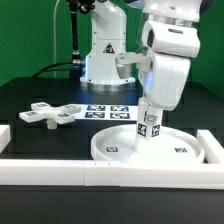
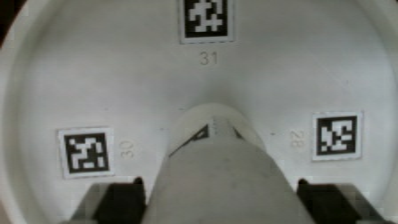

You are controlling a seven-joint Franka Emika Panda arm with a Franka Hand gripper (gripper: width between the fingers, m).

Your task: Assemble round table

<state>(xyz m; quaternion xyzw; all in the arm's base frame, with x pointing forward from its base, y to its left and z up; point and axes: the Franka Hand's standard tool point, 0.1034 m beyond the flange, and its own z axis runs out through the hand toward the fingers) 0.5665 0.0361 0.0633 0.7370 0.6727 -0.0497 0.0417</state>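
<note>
Exterior view: foot piece (image 1: 52, 114), marker board (image 1: 108, 111) behind leg (image 1: 150, 124) on disc (image 1: 200, 146)

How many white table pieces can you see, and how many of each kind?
round disc: 1
cylinder leg: 1
cross-shaped foot: 1
Total: 3
</note>
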